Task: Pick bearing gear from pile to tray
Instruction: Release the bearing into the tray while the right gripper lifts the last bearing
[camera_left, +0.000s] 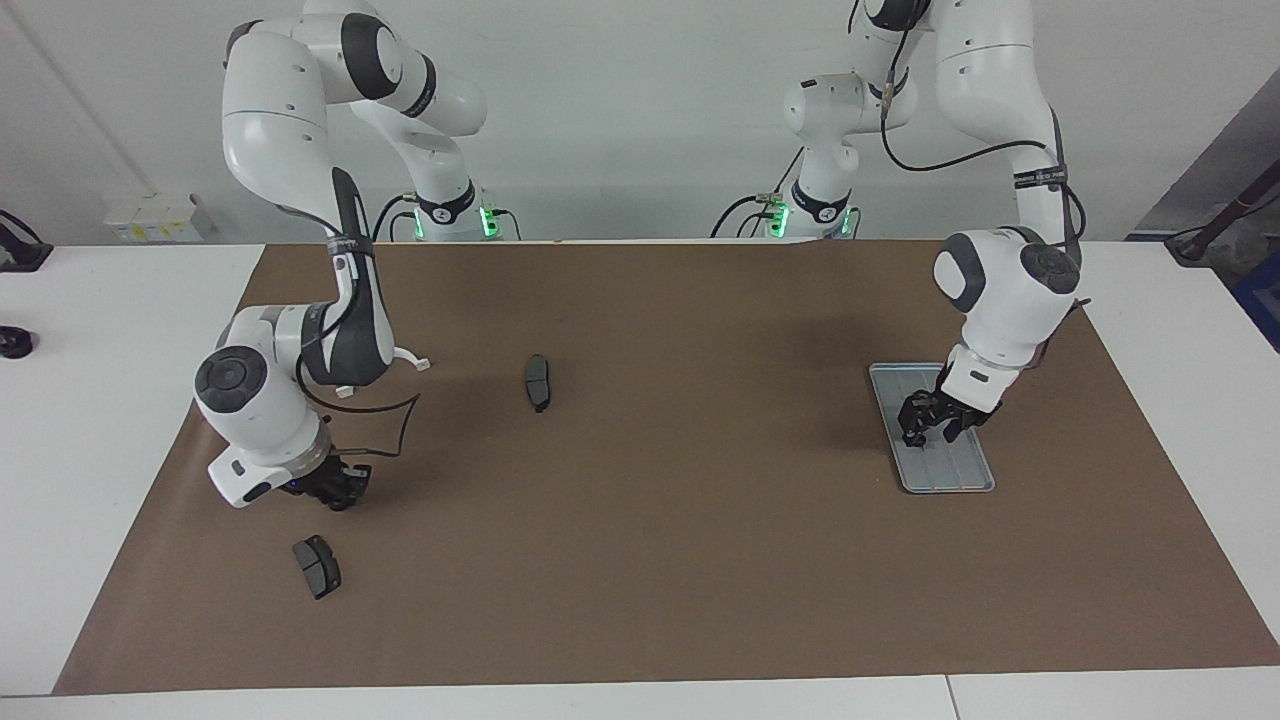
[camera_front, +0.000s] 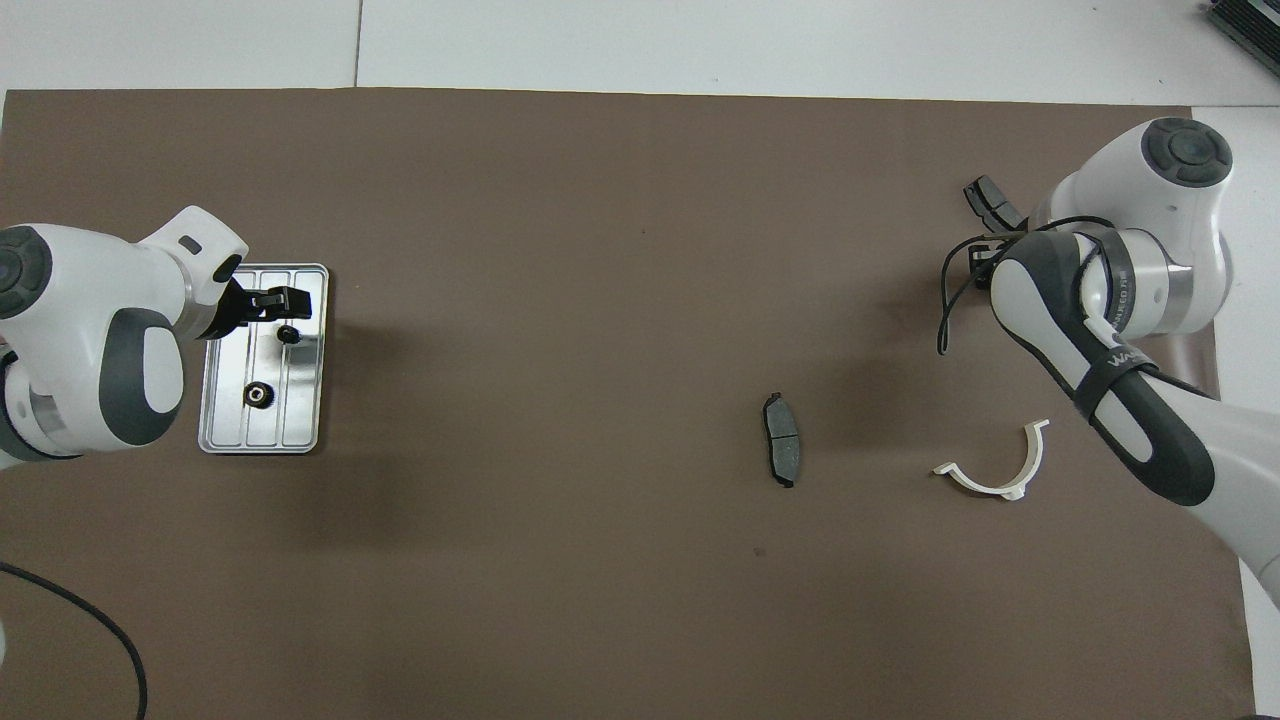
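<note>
Over at the left arm's end of the table the left gripper hangs just over the silver ridged tray, and its fingers stand apart with nothing between them. Two small black gears lie in that tray: one gear right below the fingertips, a second gear nearer to the robots. At the right arm's end, the right gripper is down low by the brown mat, close to a dark brake pad that lies farther from the robots; I cannot tell how its claw stands or whether anything is in it, since the wrist covers it from above. The rest of the pile is thinly spread: another brake pad toward the middle of the table, a white plastic half-ring beside the right arm. No loose gear shows among them. Such a gear looks small, stiff and light, probably hard plastic or metal, so it should not crush, but it may roll or skitter if nudged. I would pinch it across the toothed rim, straight from above, with the fingers opened only a little wider than the gear.
</note>
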